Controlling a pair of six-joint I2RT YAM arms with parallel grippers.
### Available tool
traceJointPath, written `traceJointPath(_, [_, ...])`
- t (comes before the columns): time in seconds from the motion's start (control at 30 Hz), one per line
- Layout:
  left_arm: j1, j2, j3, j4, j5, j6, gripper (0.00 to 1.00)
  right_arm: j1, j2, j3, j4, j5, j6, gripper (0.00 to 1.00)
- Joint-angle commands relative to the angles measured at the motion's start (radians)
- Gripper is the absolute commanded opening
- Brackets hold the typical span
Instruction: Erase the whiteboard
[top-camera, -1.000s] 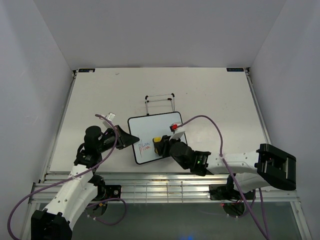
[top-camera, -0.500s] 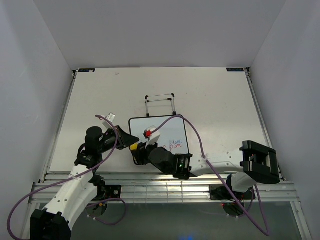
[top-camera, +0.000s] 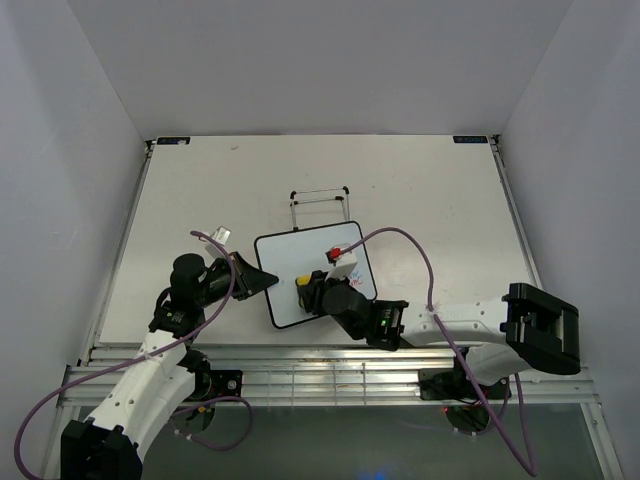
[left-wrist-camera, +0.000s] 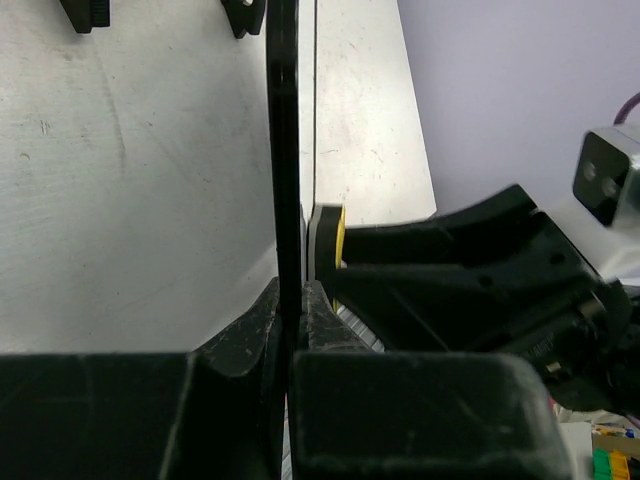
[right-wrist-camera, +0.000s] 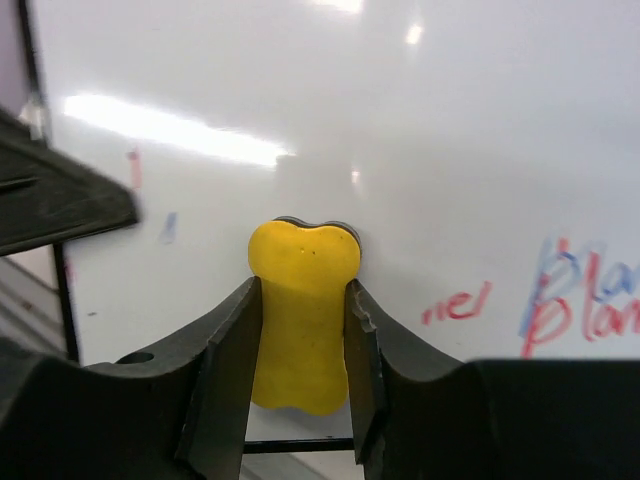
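On the near middle of the table sits the whiteboard, turned askew, just near of the wire stand. It looks thin, stiff and light, with a slick face, so it would likely skate under a wipe unless pinned. The black frame is the sensible place to take hold, never the written face. The left gripper is clamped on the frame at the board's left edge. The right gripper is closed on a yellow sponge, whose tip touches the board's face. To the sponge's right, red and blue marker writing reads something like "Plan", with a small red scrawl beside it that is not legible.
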Motion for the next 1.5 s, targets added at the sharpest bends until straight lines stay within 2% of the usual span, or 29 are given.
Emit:
traceJointPath(0.0, [-0.018,-0.041,0.030,0.096,0.123,-0.043,0.00,-0.057,0.011,-0.066,-0.176,0.055,-0.012,0.33])
traceJointPath(0.33, [-0.021,-0.029,0.033,0.109,0.126,-0.052,0.00,-0.003,0.080,0.133,-0.084,-0.111,-0.185,0.34])
traceJointPath(0.53, [-0.024,-0.026,0.034,0.111,0.147,-0.044,0.00,0.003,0.106,0.215,-0.096,-0.155,-0.191,0.33])
traceJointPath(0.83, [-0.027,-0.035,0.039,0.117,0.179,-0.037,0.00,-0.095,0.128,0.226,-0.118,-0.218,-0.213,0.34])
traceJointPath(1.23, [-0.028,-0.035,0.047,0.119,0.233,-0.015,0.00,-0.128,0.249,0.429,-0.147,-0.506,-0.574,0.34])
traceJointPath(1.47, [-0.028,-0.024,0.064,0.105,0.249,0.008,0.00,-0.167,0.247,0.451,-0.185,-0.651,-0.655,0.34])
